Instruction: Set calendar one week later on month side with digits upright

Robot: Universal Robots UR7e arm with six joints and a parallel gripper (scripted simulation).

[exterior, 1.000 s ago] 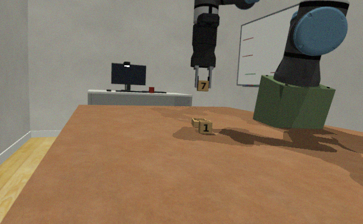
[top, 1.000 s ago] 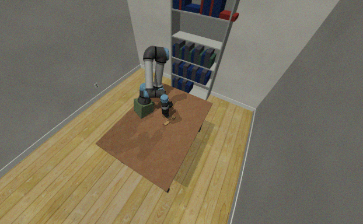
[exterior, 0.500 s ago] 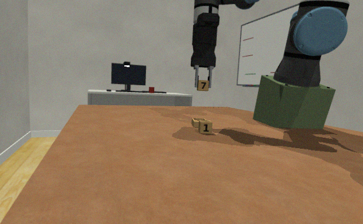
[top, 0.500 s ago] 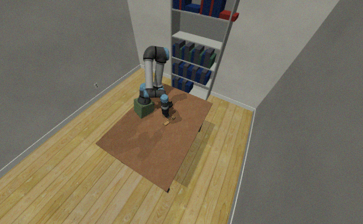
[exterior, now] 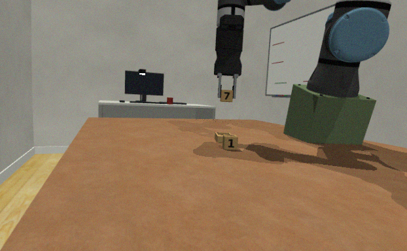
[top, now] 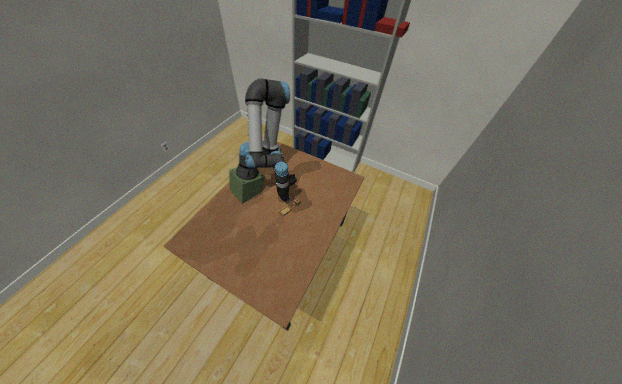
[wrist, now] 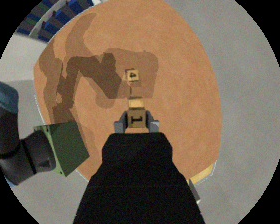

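Observation:
My gripper [exterior: 226,92] [top: 285,199] [wrist: 136,115] is shut on a tan cube [exterior: 226,95] whose face towards the exterior camera shows an upright 7. It holds the cube high above the brown table [exterior: 144,183] [top: 250,260]. A second tan cube [exterior: 230,143] stands on the table below, showing a 1. The small open tan tray [exterior: 220,135] lies flat just behind it and to its left. I cannot tell if they touch. In the wrist view a small tan piece [wrist: 132,75] lies on the table beyond the held cube. The month's name is not readable.
The arm's green pedestal [exterior: 327,117] [top: 246,185] [wrist: 64,145] stands on the table to the right of the cubes. A bookshelf [top: 340,85] stands behind the table. A desk with a monitor [exterior: 144,83] is against the far wall, and a whiteboard is on the right-hand wall.

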